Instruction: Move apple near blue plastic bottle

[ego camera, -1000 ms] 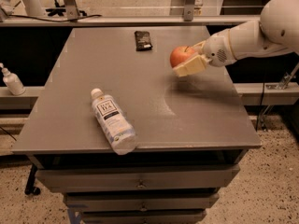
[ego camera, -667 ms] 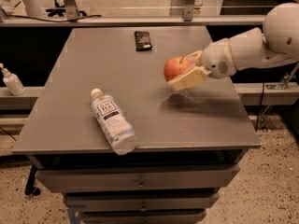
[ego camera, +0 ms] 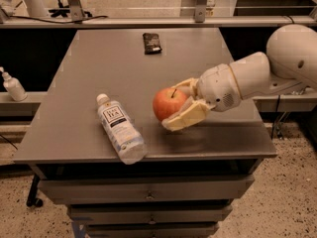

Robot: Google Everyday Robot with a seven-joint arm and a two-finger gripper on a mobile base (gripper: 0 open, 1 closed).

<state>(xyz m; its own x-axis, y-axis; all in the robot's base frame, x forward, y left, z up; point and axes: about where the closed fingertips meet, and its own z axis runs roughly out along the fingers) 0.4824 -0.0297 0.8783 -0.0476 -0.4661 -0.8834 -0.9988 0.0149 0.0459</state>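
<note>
Clear pale-blue plastic bottle (ego camera: 120, 129), white cap: laid flat by front edge of grey desk (ego camera: 99, 63), left of centre. Round red-orange apple (ego camera: 166, 102), stem up: clamped in cream two-finger gripper (ego camera: 177, 105), near bottle, toward right edge (not touching). Carry judged nearly done; lowering, release called for next. Dark packet (ego camera: 151, 42) by far edge.

We see a dim, warm-toned scene lit from above. The pincer (ego camera: 174, 106), clasping the apple (ego camera: 166, 103) at the tabletop's (ego camera: 99, 68) right front, throws a soft shadow just beneath it, and a faint sheen lies on the grey surface there.
</note>
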